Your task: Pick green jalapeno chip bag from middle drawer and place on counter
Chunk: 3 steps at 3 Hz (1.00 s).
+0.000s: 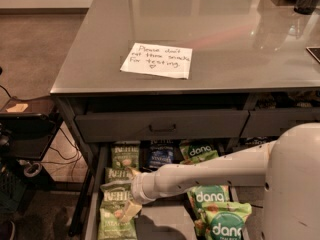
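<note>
1. Spanning the far half of the scene is a large glossy grey rectangular counter [235,29] with a thin edge.
2. A white robot arm [210,173] reaches from the near right leftward into the open drawer below the counter.
3. That wide, deep dark-grey metal middle drawer [94,194] stands open toward the near side, with its pale bottom showing between its rows of bags.
4. Above it, a shut flat-fronted grey drawer [162,126] with a small black handle sits just under the counter's near edge.
5. A white handwritten paper note [156,60] lies flat on the counter, left of centre and close to the near edge.
6. Bright green "dang" snack bags [210,199] fill the drawer's right side, partly under the arm, and a dark blue bag [161,155] lies at the far middle.
7. Small olive-green crinkly KETTLE chip bags [125,156] lie in a column down the drawer's left side.
8. The hand [127,209], at the arm's left end, is coming down just above the third olive-green KETTLE chip bag [111,200] from the far end, which lies in the middle drawer. The hand is open, not gripping the bag.
</note>
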{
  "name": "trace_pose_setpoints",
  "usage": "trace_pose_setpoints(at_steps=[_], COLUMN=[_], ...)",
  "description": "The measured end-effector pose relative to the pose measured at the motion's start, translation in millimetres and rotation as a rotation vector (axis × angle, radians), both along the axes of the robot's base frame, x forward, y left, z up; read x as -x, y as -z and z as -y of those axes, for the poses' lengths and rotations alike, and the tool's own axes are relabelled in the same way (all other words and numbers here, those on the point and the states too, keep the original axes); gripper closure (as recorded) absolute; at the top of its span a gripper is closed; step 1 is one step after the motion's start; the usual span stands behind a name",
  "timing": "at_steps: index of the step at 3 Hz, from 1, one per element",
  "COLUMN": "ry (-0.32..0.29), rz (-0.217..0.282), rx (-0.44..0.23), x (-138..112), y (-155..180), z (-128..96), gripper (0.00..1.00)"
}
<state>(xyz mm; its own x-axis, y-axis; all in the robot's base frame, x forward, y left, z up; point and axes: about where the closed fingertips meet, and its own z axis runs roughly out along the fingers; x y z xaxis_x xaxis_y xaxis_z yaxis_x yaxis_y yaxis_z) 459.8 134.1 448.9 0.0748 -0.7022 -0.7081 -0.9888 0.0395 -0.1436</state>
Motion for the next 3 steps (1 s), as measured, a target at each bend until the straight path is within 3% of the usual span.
trace_pose_setpoints(at_steps=[2, 3], ry=[0.002, 0.000], rz=[-0.013, -0.020], rx=[-0.003, 0.005], x=[-1.8, -2.2], y=[28.7, 41.7], z=[-0.4, 0.7], gripper=[0.03, 0.10])
